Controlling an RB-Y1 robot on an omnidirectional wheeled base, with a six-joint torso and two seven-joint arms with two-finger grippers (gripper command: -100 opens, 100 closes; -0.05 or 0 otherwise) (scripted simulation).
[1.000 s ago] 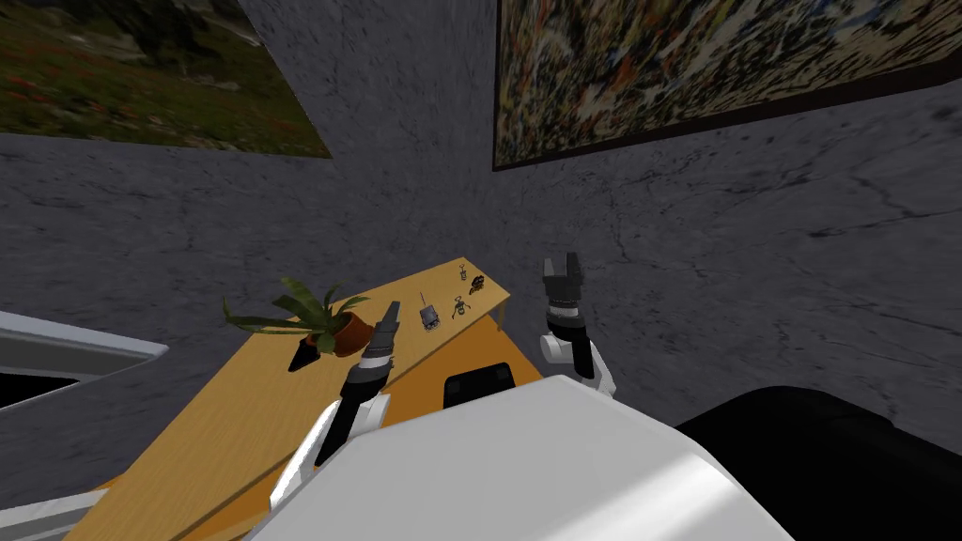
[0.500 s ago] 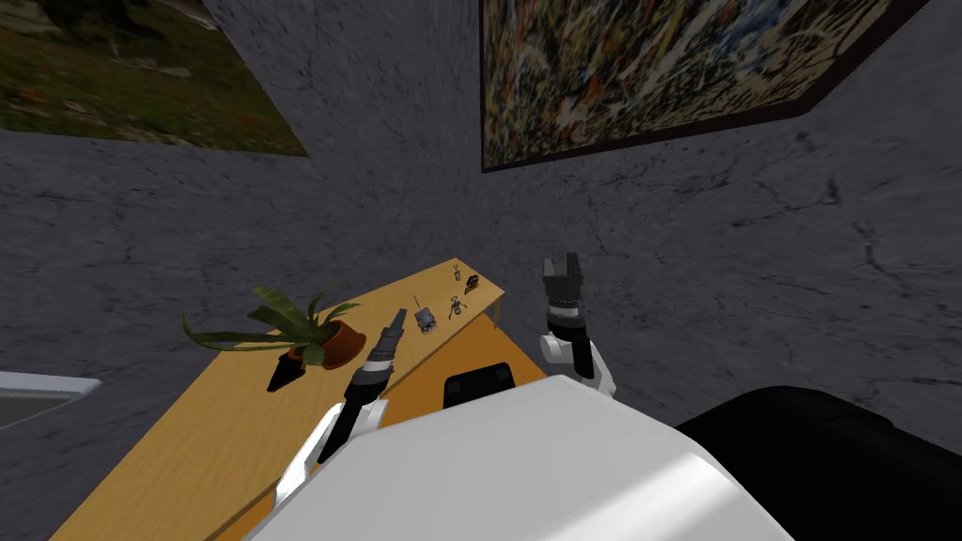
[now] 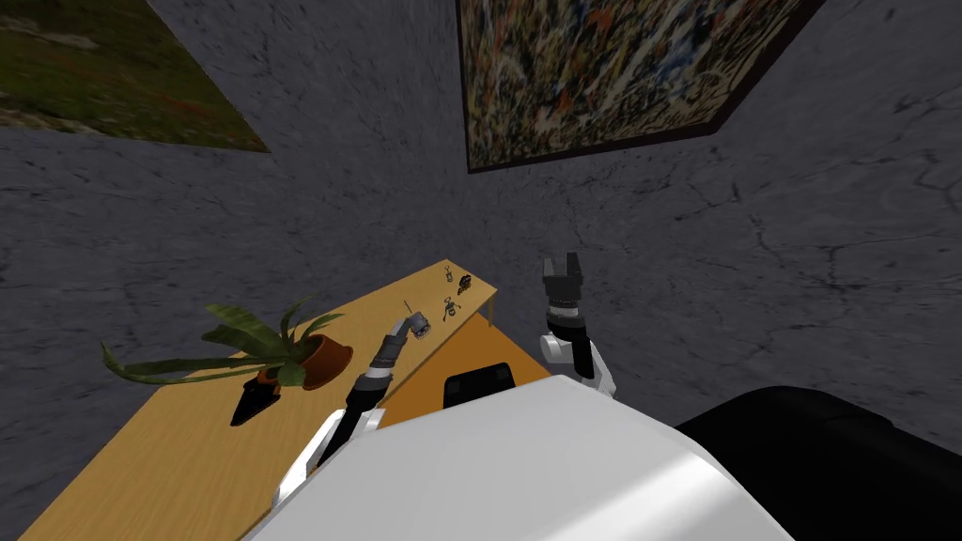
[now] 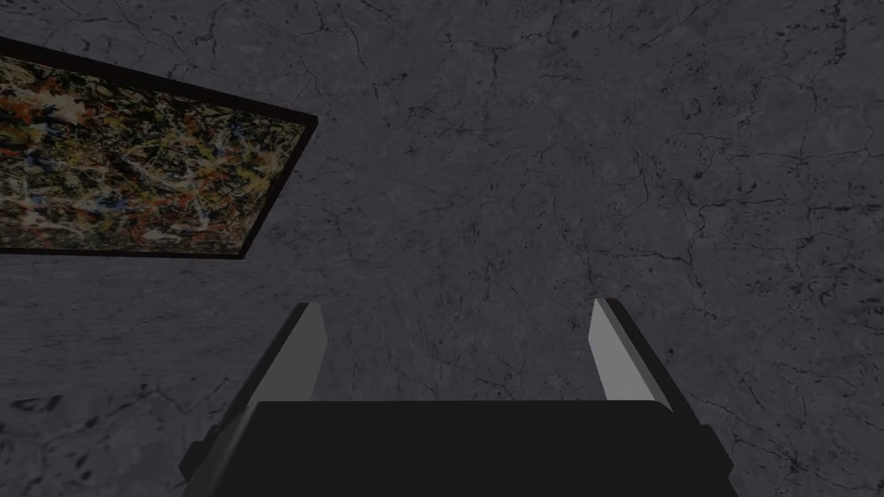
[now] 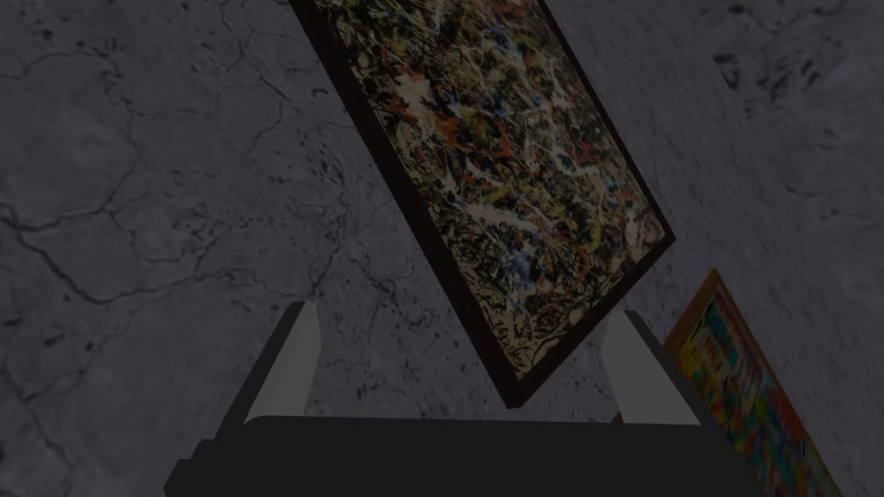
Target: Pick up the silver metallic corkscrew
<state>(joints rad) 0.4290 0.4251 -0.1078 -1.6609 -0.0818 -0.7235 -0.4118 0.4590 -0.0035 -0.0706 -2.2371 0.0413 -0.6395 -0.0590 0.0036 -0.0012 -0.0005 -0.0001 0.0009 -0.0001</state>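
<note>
Approach step. Left gripper (image 3: 404,325) released, pointing at the wall (image 4: 561,173), near grey corkscrew (image 3: 421,325) on surface (image 3: 188,441). Next: pitch down, straddle it. Right gripper (image 3: 562,267) released.

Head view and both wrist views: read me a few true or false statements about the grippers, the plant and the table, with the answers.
1. The left gripper is open. True.
2. The right gripper holds a corkscrew. False: its fingers stand apart with nothing between them.
3. The potted plant stands on the wooden table. True.
4. The small items lie on the floor. False: they lie on the table, at its far end.
</note>
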